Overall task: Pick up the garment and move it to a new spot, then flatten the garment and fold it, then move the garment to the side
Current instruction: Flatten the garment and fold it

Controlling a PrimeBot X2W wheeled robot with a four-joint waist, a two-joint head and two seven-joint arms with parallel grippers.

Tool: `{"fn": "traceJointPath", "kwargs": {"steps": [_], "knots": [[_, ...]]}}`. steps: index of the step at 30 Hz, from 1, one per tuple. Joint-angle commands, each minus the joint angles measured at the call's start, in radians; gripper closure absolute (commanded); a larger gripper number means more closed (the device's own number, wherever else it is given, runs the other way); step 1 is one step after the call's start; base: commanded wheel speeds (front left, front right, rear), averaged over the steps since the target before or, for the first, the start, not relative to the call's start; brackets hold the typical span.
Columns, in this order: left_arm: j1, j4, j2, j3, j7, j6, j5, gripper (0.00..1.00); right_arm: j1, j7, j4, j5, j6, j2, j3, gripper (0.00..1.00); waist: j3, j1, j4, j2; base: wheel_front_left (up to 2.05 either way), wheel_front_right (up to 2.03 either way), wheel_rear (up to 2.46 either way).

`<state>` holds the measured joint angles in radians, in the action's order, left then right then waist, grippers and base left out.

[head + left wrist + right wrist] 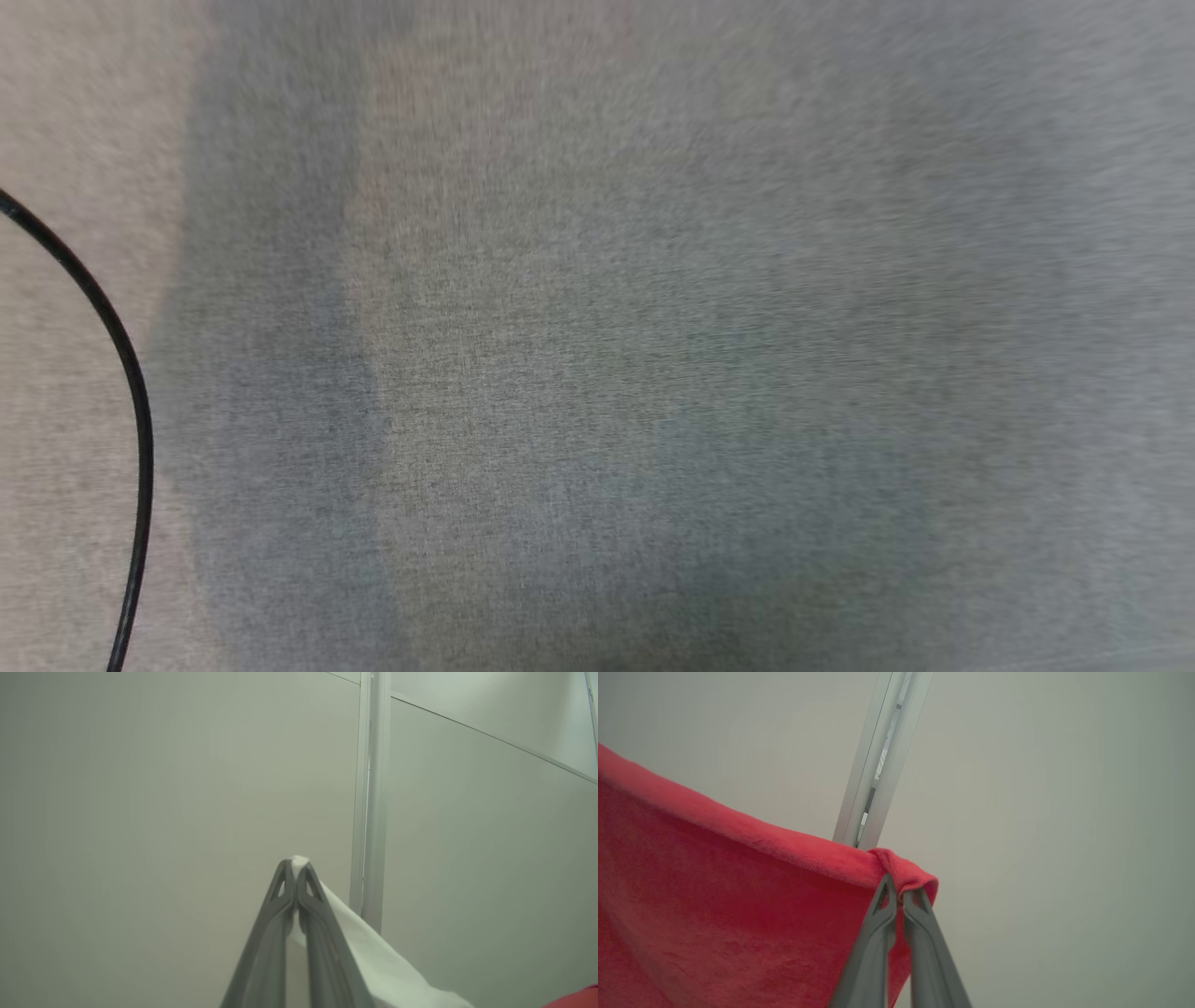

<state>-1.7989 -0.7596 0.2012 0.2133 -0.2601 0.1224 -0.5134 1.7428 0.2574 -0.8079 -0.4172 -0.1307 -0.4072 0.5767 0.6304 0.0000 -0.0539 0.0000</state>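
The garment (738, 896) is a soft, fuzzy red cloth, its top edge pulled into a taut line. The right gripper (900, 891) is clamped on its bunched corner, with the rest hanging to one side of the fingers. The left gripper (293, 865) is pinched together on a smooth white cloth (373, 956); I can't tell if it belongs to the same piece. Behind both grippers are a plain pale wall (140, 812) and a metal post (371, 788). Below lies a grey woven surface (653, 373) with a black cable (135, 392) curving across it.

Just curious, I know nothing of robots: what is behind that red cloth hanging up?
Behind the garment, a pale wall and a metal post show above its top edge. The post's lower part and anything else back there are covered.
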Motion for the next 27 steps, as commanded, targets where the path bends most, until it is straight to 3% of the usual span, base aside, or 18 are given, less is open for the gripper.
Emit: {"fn": "traceJointPath", "kwargs": {"steps": [1,5,8,12,15,21,27], "knots": [[-0.015,0.025,-0.001,-0.017,-0.005,0.006,0.005,1.00,-0.016,0.009,-0.013,0.010,0.000,0.003,-0.006,1.00,0.113,0.0000,0.027,0.0000,0.00,0.00,0.00],[0.085,0.108,-0.033,-0.009,-0.004,0.009,-0.017,1.00,-0.072,0.009,-0.028,0.017,0.000,0.015,-0.013,1.00,0.150,0.0000,0.041,0.0000,0.00,0.00,0.00],[0.173,0.202,-0.023,0.031,-0.005,0.008,-0.070,1.00,-0.130,0.009,-0.016,0.003,0.000,0.014,0.000,1.00,0.146,0.0000,0.045,0.0000,0.00,0.00,0.00],[0.353,0.335,0.016,0.094,-0.005,0.008,-0.141,1.00,-0.252,0.009,0.014,-0.035,0.000,0.001,0.038,1.00,0.109,0.0000,0.043,0.0000,0.00,0.00,0.00],[0.542,0.483,0.077,0.107,-0.005,0.009,-0.195,1.00,-0.376,0.010,0.074,-0.072,0.000,-0.026,0.056,1.00,0.057,0.0000,0.040,0.0000,0.00,0.00,0.00],[0.847,0.649,0.140,0.058,-0.005,0.007,-0.259,1.00,-0.560,0.008,0.150,-0.120,0.000,-0.064,0.052,1.00,-0.028,0.0000,0.029,0.0000,0.00,0.00,0.00],[1.146,0.817,0.166,0.016,0.001,-0.055,-0.296,1.00,-0.733,0.008,0.217,-0.140,0.000,-0.082,0.032,1.00,-0.116,0.0000,0.019,0.0000,0.00,0.00,0.00]]}}
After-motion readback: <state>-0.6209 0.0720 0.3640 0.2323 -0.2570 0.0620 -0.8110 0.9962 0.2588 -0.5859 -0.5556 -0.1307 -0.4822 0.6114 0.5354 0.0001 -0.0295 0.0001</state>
